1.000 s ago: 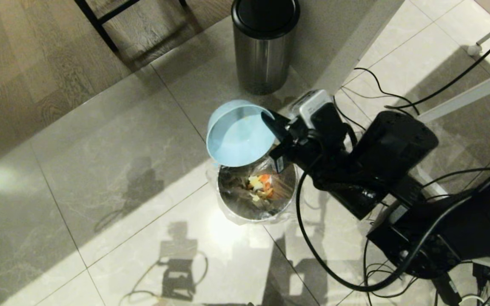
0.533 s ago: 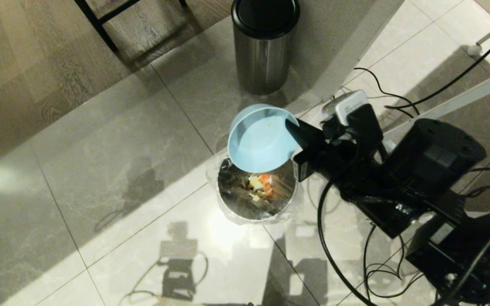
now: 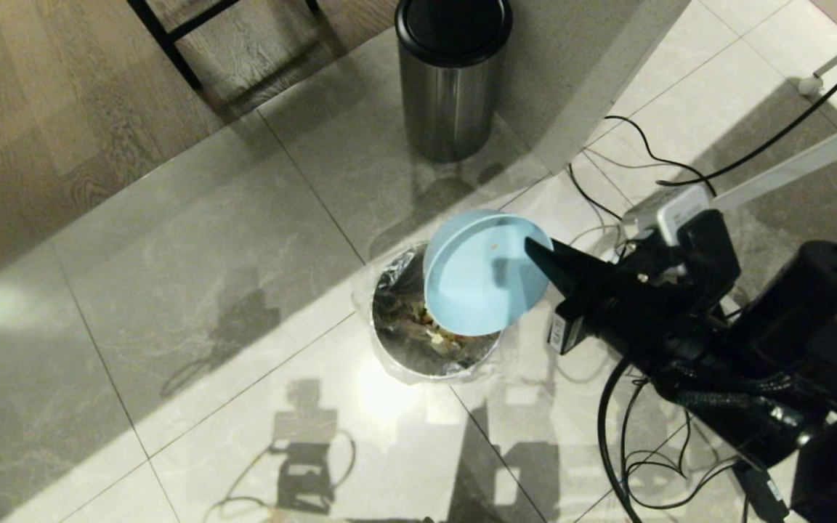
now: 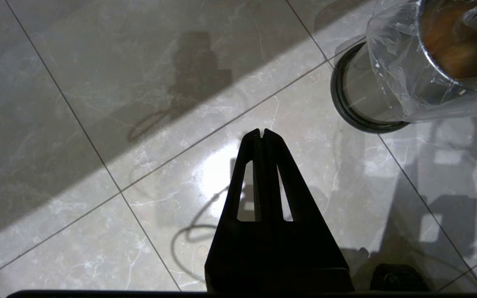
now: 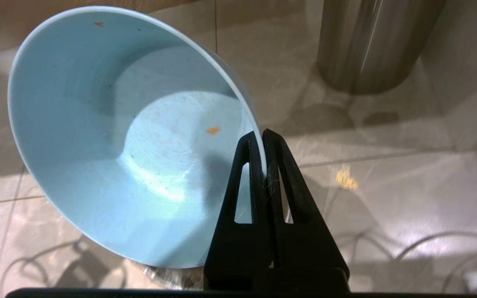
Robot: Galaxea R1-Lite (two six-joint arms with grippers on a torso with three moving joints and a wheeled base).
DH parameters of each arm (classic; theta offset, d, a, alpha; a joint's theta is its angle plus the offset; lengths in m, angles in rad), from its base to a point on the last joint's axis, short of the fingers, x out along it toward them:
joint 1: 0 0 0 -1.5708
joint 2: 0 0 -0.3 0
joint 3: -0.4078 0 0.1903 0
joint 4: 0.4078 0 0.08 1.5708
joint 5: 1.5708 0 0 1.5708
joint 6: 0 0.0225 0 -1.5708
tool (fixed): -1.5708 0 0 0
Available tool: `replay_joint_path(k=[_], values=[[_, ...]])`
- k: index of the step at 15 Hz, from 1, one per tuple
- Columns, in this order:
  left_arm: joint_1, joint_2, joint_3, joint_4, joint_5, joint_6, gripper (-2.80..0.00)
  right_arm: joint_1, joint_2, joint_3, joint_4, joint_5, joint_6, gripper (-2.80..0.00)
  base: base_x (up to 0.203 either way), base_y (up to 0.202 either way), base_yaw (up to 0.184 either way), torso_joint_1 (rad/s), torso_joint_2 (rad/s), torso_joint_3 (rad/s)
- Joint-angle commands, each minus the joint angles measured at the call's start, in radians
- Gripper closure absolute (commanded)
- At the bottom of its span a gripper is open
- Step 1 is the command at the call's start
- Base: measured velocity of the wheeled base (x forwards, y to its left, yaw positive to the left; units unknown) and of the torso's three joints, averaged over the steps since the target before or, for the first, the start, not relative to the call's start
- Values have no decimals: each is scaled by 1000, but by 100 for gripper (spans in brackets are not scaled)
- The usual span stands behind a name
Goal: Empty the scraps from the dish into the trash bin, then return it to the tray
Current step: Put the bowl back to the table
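Glossy floor tiles surround the trash bin; right end effector pinches the emptied dish; left end effector closed. Next: tray return.

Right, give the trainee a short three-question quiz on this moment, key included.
1. True or false: the right gripper is shut on the rim of the dish.
2. Where do most of the scraps lie? A) in the dish B) in the trash bin C) on the floor
3. Fill in: the left gripper is shut and holds ____.

Key: 1 true; 2 B, only a small orange speck and a few flecks cling inside the dish; 3 nothing, it hangs above the floor tiles beside the bin.
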Motion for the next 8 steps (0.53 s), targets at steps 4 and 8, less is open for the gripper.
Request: replay_joint_path(k=[4,8], values=[[0,1,0,-1,0,-1,0,-1,-58,151,-13,-1,36,0,0,0,0,0,0,0],[0,1,0,-1,0,-1,0,-2,-80,228,-18,-5,72,0,0,0,0,0,0,0]])
